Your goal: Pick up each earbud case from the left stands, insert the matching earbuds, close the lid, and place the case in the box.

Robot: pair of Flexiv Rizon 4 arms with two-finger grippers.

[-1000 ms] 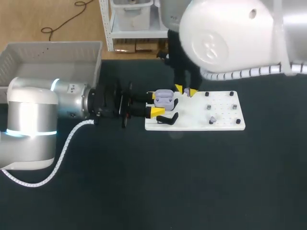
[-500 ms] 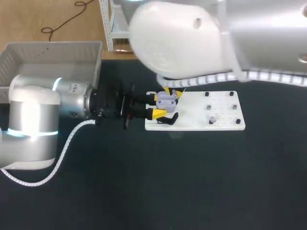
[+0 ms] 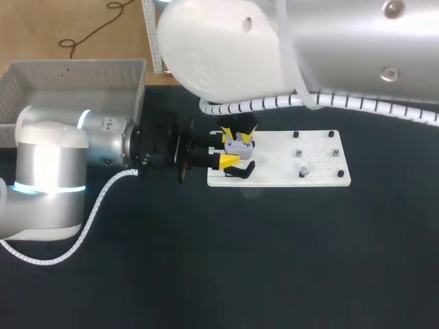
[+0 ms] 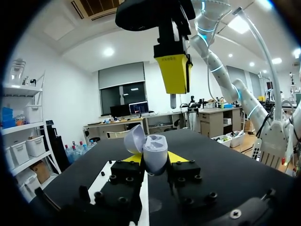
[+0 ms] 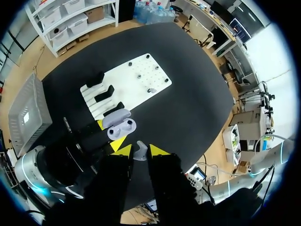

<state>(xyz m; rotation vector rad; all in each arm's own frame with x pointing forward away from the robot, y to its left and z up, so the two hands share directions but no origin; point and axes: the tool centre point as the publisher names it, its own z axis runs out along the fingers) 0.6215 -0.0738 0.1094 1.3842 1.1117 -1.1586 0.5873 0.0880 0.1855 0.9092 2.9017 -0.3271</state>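
Right hand pinching earbud above held case

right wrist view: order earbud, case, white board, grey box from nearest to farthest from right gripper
1. earbud, between the right gripper's fingers
2. case, just ahead
3. white board, beyond the case
4. grey box, farthest, off to the side

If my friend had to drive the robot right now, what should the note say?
Left gripper: shut on the open earbud case, held over the left end of the white board.
Right gripper: shut on one earbud, just above the case.
Done: case off its stand, lid open.
Left to do: seat this earbud, then the other one still on the white board, close the lid, put the case in the grey box.
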